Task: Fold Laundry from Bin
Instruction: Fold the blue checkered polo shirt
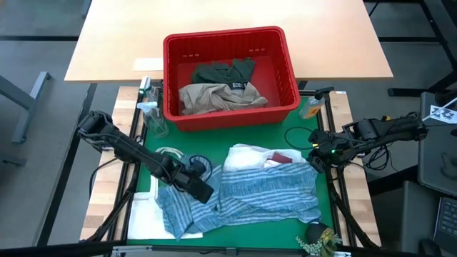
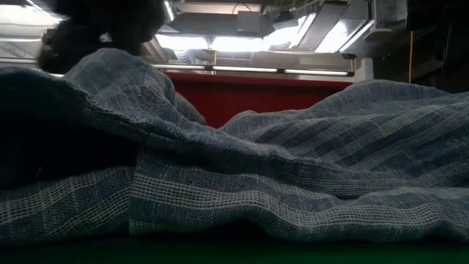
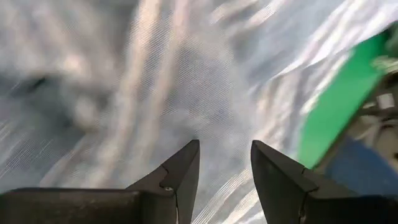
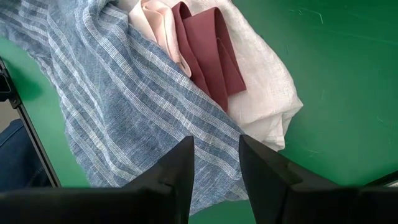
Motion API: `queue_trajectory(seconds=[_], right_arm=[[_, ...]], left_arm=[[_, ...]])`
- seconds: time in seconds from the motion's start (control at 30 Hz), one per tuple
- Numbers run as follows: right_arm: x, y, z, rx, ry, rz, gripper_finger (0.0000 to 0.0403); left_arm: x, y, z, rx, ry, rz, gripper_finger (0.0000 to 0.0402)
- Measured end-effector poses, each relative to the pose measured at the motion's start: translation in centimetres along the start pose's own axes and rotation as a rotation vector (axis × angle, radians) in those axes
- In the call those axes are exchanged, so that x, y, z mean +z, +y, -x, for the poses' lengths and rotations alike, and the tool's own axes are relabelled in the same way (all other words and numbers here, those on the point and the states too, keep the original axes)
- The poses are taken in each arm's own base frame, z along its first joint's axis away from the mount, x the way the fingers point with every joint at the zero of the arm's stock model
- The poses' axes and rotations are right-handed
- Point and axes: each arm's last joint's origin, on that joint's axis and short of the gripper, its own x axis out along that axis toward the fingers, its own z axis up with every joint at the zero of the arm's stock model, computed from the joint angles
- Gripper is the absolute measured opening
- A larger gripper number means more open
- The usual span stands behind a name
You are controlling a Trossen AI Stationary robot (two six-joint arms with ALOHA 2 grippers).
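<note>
The red bin [image 1: 225, 34] stands at the far side of the green mat and holds a dark green garment [image 1: 225, 71] and a beige one [image 1: 218, 96]. A blue-and-white striped cloth [image 1: 264, 189] lies rumpled across the mat. A white cloth [image 4: 261, 93] and a maroon piece [image 4: 208, 50] lie on its far edge. My left gripper [image 3: 225, 149] is open just above the striped cloth's left part [image 3: 155, 74], with nothing between its fingers. My right gripper [image 4: 216, 146] is open above the cloth's right edge. In the low view the striped cloth [image 2: 293, 169] humps up in front of the bin [image 2: 256, 92].
Clear bottles [image 1: 150, 107] stand left of the bin, and a small orange thing [image 1: 312, 107] is at its right. A flat white piece [image 1: 146, 214] lies under the striped cloth's near left corner. Small dark objects [image 1: 318, 234] sit at the mat's near right corner.
</note>
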Motion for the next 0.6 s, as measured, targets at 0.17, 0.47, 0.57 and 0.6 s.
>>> queue_trajectory(seconds=[0.17, 0.47, 0.57, 0.6], right_arm=[[0.0, 0.0, 0.0, 0.000, 0.000, 0.000, 0.0127], [0.0, 0.0, 0.0, 0.000, 0.000, 0.000, 0.0127], [0.0, 0.0, 0.0, 0.000, 0.000, 0.000, 0.0127], [0.0, 0.0, 0.0, 0.000, 0.000, 0.000, 0.0127]], left_arm=[[1.6, -0.4, -0.1, -0.040, -0.163, 0.017, 0.0139], [5.4, 0.7, -0.7, 0.040, -0.357, 0.108, 0.0139], [5.8, 0.9, -1.5, 0.058, -0.333, 0.116, 0.0139], [5.7, 1.1, -1.8, 0.072, -0.318, 0.111, 0.0139]])
